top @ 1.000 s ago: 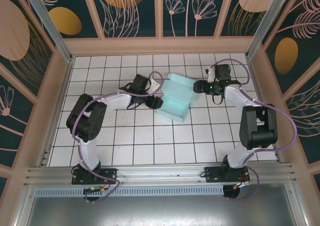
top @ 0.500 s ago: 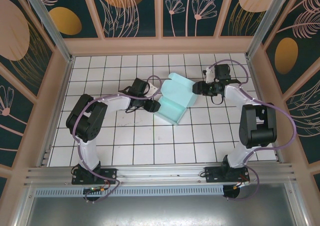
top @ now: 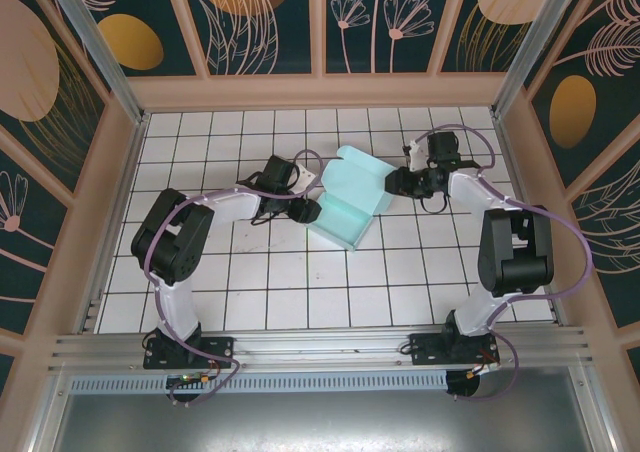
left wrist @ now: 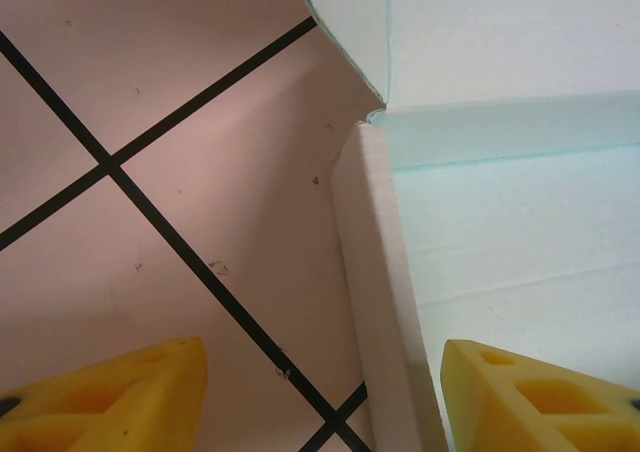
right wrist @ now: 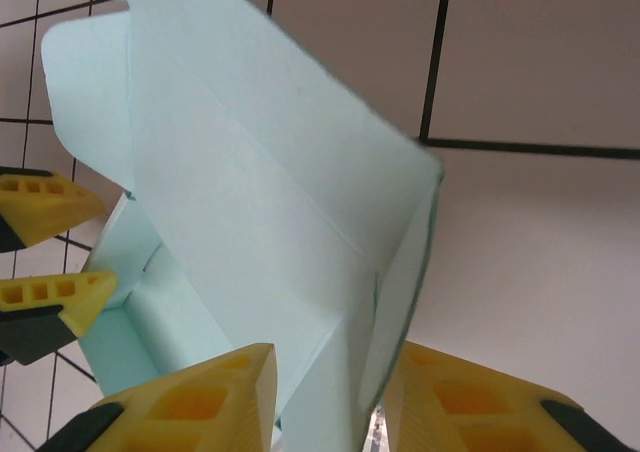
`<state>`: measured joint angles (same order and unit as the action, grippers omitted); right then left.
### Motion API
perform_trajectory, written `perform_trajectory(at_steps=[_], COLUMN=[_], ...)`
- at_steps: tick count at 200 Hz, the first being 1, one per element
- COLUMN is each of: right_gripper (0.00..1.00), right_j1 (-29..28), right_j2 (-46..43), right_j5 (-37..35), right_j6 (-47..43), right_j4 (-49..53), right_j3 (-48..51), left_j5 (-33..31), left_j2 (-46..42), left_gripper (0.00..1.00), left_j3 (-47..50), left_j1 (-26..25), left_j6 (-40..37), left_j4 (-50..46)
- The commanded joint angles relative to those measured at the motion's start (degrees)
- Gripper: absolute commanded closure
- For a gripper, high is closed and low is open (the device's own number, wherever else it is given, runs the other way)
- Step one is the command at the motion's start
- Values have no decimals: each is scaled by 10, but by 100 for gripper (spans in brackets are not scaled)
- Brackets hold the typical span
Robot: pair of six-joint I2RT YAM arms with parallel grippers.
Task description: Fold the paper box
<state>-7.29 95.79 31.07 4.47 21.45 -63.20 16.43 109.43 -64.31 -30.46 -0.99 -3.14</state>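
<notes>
Moved since earlier frame: paper box [top: 345, 210] has swung and slid toward your left arm, and right gripper [top: 392, 182] has followed it in. Box now sits on white tiled table [top: 300, 292], past centre, between your two grippers; tray part flat, lid flap [top: 365, 167] raised. Right gripper: yellow fingers [right wrist: 200, 397] flank raised flap, card filling gap; cannot tell whether clamped. Left gripper [top: 308, 210]: released, jaws wide, straddling box's side wall [left wrist: 385, 302], one finger over tile, other over box interior.

bright, even light with soft shadows; the paper box [right wrist: 250, 172] blurs close up.
</notes>
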Motion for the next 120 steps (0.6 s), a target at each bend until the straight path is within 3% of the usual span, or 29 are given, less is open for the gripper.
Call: perform_trajectory(at_steps=[1, 19, 57, 85, 120], right_gripper=[67, 71, 100, 100, 100], right_j1=[-5, -5, -4, -9, -39], right_j2=[-1, 4, 1, -5, -56], right_j5=[11, 5, -3, -11, -73], right_j6=[10, 8, 13, -7, -65], right_j4=[11, 15, 16, 17, -31], right_j3=[13, 13, 4, 1, 26], left_j5=[4, 5, 4, 3, -8], left_j2=[-23, -24, -28, -37, -90], left_gripper=[37, 37, 37, 37, 24], left_j3=[4, 5, 7, 14, 32], left_j1=[-3, -2, -3, -3, -3], left_j6=[6, 6, 5, 10, 73], left_j4=[11, 11, 13, 25, 97])
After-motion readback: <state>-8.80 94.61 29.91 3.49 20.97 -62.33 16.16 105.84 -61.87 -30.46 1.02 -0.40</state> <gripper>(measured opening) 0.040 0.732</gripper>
